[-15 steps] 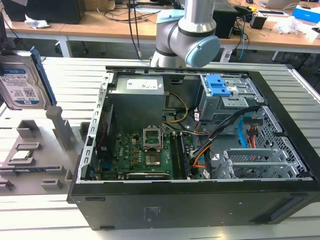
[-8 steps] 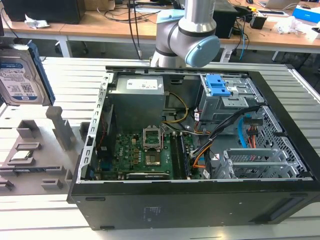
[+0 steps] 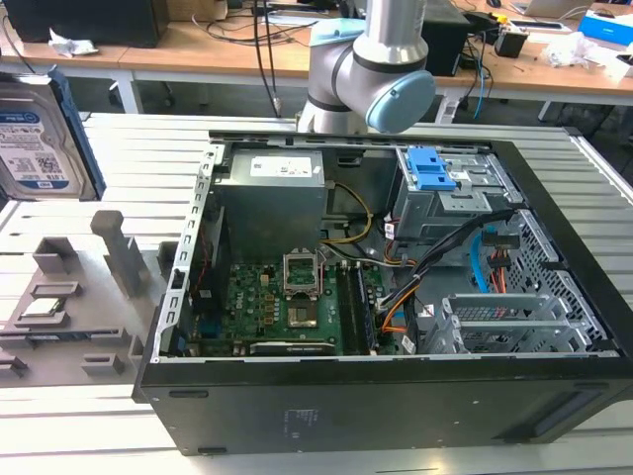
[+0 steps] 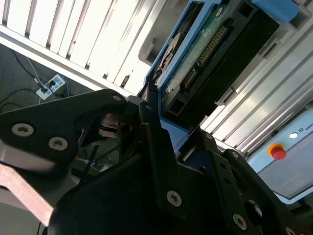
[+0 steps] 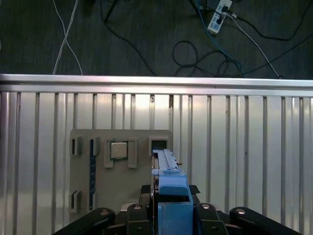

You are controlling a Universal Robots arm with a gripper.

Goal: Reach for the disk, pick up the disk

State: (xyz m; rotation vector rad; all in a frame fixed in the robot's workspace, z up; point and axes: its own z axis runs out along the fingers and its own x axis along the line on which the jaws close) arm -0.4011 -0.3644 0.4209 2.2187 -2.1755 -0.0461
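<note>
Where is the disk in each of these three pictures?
Exterior view: the disk stands upright at the exterior view's far left, label showing.
Second wrist view: the disk, green circuit-board side showing.
First wrist view: the disk edge-on, at the grey tray's edge.
Shared landmark: the slatted metal table.

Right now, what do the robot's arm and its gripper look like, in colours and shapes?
The arm is a thick silver-grey metal tube with rounded joints closed by pale blue caps. In both wrist views the gripper is matte black, built of flat angular link plates pinned with round silver screw heads.
</note>
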